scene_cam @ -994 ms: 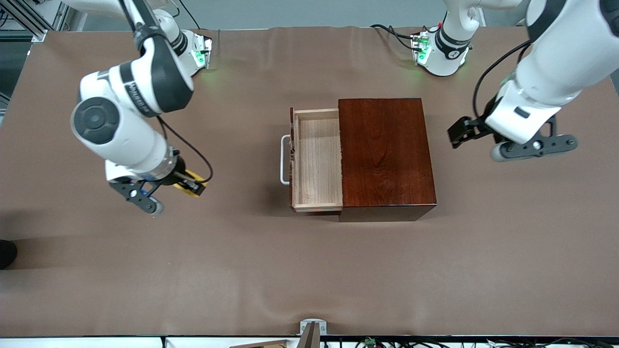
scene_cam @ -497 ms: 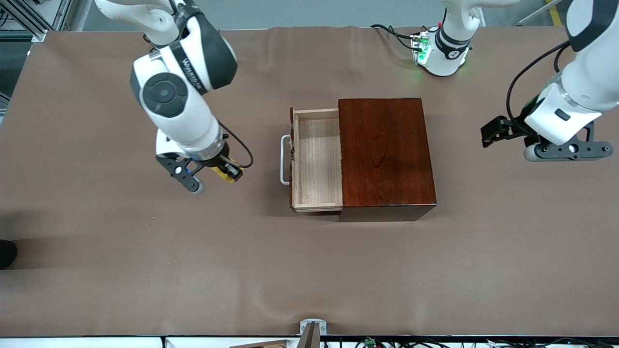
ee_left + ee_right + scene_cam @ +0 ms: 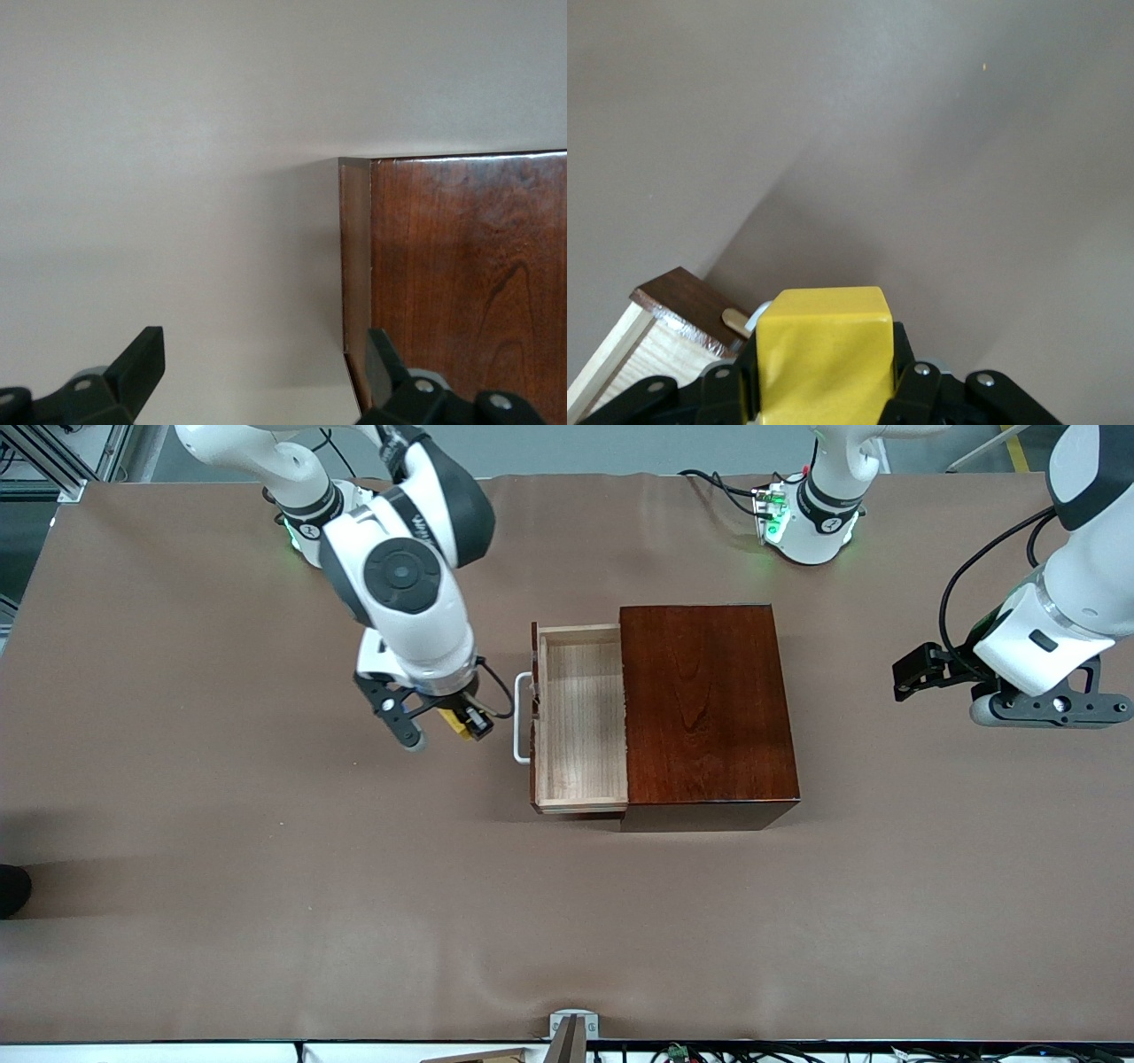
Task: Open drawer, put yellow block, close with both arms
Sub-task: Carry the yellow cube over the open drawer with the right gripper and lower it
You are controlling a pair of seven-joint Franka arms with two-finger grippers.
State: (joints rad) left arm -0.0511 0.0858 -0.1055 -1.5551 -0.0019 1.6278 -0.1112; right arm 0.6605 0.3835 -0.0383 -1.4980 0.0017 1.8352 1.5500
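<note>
The dark reddish-brown wooden box [image 3: 707, 708] stands mid-table with its drawer [image 3: 580, 722] pulled out toward the right arm's end; the pale inside holds nothing, and the white handle [image 3: 521, 717] faces that end. My right gripper [image 3: 450, 722] is shut on the yellow block [image 3: 458, 724] and holds it above the cloth just beside the handle. In the right wrist view the yellow block [image 3: 824, 354] sits between the fingers, with a drawer corner [image 3: 651, 341] below. My left gripper [image 3: 1019, 695] is open, off the box toward the left arm's end; its wrist view shows the box [image 3: 461, 274].
Brown cloth [image 3: 266, 886] covers the whole table. The arm bases [image 3: 802, 518] stand along the edge farthest from the front camera. A small metal bracket [image 3: 571, 1027] sits at the nearest edge.
My right gripper has carried the yellow block from the right arm's end of the table to just beside the drawer handle. My left gripper has drawn away from the box.
</note>
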